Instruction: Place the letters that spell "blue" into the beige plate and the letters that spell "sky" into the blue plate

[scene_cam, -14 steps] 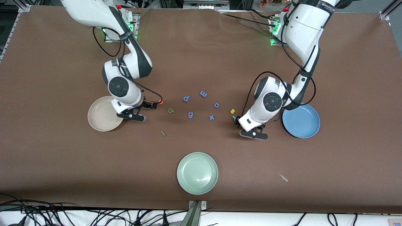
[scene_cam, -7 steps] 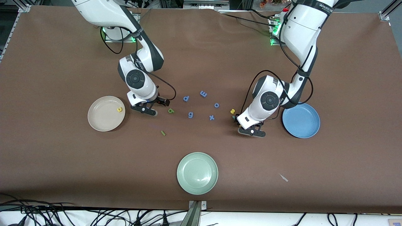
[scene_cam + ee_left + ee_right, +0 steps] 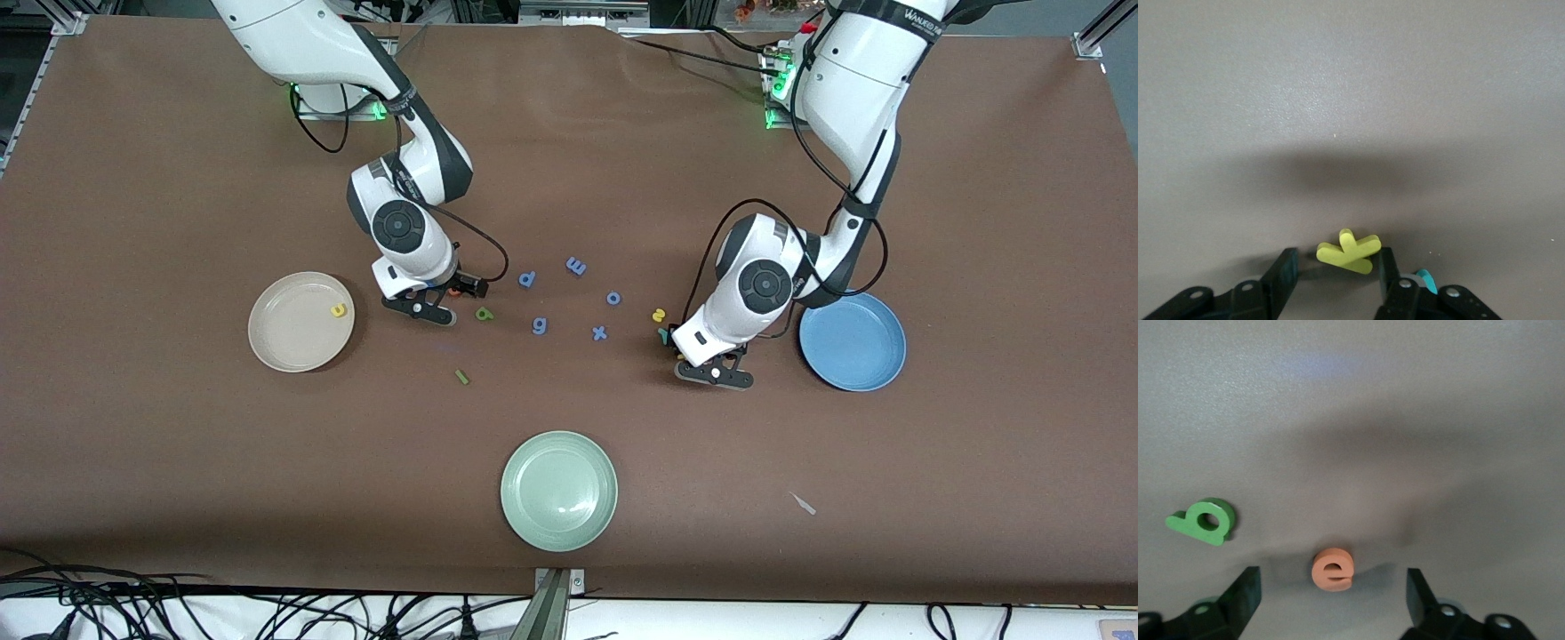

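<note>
Wrist views: left gripper (image 3: 1331,283) closing round yellow k (image 3: 1349,251); right gripper (image 3: 1331,593) spread (orange e (image 3: 1333,569) between).

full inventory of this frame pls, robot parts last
beige plate: 1, cream, toward the right arm's end of the table
yellow u: 1, in the beige plate
orange e: 1, on the table between the right claw's fingers
green b: 1, light green, beside the e
dark green l: 1, nearer the front camera than the b
blue letters: 5, mid-table
yellow s: 1, beside the left claw
yellow k: 1, between the left claw's fingers
teal y: 1, beside the k
blue plate: 1, left arm's end
pale green plate: 1, nearest the camera
right claw: open, over the e
left claw: open around the k
</note>
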You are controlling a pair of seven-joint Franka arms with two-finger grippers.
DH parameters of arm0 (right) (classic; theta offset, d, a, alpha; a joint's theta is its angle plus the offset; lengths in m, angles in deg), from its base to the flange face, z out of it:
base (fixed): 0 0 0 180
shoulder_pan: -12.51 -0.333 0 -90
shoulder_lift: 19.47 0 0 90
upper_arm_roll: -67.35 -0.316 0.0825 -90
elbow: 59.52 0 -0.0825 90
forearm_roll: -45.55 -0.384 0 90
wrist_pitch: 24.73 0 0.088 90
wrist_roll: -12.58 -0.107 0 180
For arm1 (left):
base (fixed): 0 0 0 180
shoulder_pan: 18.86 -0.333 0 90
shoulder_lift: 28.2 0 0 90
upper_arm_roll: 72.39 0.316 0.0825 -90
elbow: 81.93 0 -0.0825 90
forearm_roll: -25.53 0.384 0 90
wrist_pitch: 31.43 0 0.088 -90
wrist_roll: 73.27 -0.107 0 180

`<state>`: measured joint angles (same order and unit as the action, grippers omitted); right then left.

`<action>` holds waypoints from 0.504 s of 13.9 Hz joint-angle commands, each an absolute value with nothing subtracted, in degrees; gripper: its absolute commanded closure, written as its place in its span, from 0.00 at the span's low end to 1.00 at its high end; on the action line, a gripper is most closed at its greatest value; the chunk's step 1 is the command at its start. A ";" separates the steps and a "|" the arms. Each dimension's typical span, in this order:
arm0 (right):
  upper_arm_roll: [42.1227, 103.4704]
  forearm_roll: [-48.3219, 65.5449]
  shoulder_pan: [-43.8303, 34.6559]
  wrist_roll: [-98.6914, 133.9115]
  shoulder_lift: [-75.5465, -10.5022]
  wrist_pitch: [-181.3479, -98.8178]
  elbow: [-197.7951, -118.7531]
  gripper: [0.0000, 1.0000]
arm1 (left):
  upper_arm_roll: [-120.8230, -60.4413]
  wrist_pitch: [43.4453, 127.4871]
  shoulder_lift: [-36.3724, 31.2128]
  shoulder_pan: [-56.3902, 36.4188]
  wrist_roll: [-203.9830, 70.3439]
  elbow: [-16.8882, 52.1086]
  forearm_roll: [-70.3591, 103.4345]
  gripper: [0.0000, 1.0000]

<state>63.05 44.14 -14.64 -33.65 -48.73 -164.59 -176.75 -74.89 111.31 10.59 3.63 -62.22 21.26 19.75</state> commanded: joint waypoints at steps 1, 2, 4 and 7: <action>63.04 43.79 -15.09 -34.00 -48.74 -165.44 -177.38 0.30 | -74.77 111.74 10.82 4.08 -62.99 21.26 18.94 0.50; 63.04 43.79 -15.09 -34.00 -48.83 -165.53 -177.38 0.39 | -74.77 111.65 10.82 3.99 -62.99 21.17 18.94 0.54; 63.04 43.79 -15.17 -34.00 -48.92 -165.88 -177.38 0.54 | -74.77 111.74 10.82 3.99 -63.07 21.17 18.94 0.64; 63.04 43.79 -15.17 -34.00 -49.18 -165.97 -177.29 0.77 | -74.77 111.65 10.82 3.99 -63.07 21.17 18.94 0.69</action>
